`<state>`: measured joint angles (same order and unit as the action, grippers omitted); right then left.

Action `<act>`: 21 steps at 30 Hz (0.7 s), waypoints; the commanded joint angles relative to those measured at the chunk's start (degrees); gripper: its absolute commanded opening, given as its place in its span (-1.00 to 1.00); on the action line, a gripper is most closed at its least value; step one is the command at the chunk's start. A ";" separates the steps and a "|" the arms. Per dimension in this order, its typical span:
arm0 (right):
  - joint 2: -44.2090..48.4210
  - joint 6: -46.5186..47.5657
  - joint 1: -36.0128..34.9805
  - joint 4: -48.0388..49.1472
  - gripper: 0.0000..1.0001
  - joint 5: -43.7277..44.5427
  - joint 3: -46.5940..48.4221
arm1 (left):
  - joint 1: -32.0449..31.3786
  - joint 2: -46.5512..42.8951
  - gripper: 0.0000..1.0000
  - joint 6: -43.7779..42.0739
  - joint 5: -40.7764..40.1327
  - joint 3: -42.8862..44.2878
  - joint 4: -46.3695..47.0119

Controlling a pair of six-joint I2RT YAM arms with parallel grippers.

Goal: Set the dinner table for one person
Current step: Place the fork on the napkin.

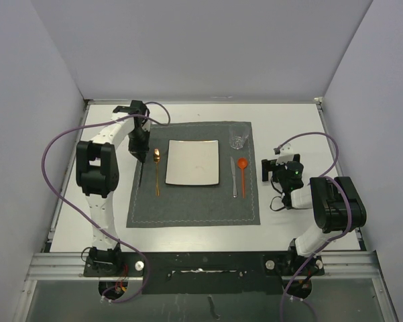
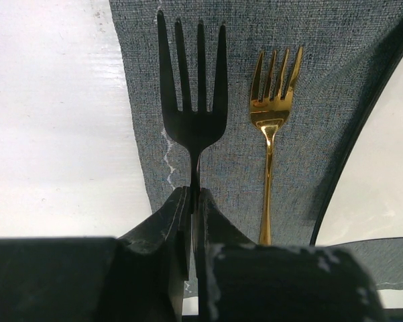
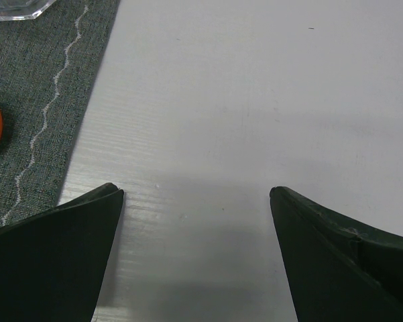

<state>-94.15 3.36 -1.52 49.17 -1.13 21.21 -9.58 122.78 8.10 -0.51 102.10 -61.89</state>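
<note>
The white dinner table point(image 1: 292, 127) carries a dark grey placemat point(image 1: 188, 208) with a square white plate point(image 1: 192, 162) in its middle. Left of the plate lies a gold fork point(image 2: 271, 114). My left gripper point(image 2: 194, 191) is shut on the handle of a black fork point(image 2: 191, 100), whose tines point along the placemat's left edge, beside the gold fork. In the top view the left gripper point(image 1: 141, 156) hangs above the mat's left side. My right gripper point(image 3: 196, 191) stands open over bare table point(image 3: 255, 100), just right of the mat, with nothing between its fingers.
Right of the plate lie a silver knife point(image 1: 233, 178) and an orange spoon point(image 1: 242, 169). A clear glass point(image 1: 239, 137) stands at the mat's far right corner. Grey walls close in the table on three sides; a black rail point(image 1: 201, 265) runs along the near edge.
</note>
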 commanded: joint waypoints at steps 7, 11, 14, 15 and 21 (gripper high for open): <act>1.05 -0.48 0.20 2.59 0.96 -0.37 1.55 | -0.51 -0.53 -1.00 0.60 1.46 2.40 0.36; 1.04 -0.50 0.20 2.60 0.96 -0.37 1.55 | -0.78 0.63 -1.00 0.86 1.66 2.80 0.36; 1.08 -0.48 0.20 2.59 0.96 -0.37 1.47 | -0.87 1.49 -1.00 0.94 1.74 2.79 0.36; 1.07 -0.49 0.21 2.58 0.96 -0.37 1.49 | -0.85 1.65 -1.00 1.03 1.74 2.90 0.22; 1.07 -0.51 0.21 2.64 0.96 -0.37 1.56 | -1.05 1.94 -1.00 1.85 1.10 2.26 -0.60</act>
<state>-94.15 3.33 -1.52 49.17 -1.13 21.21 -10.37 122.91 8.86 0.36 102.15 -61.91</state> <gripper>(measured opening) 0.979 0.035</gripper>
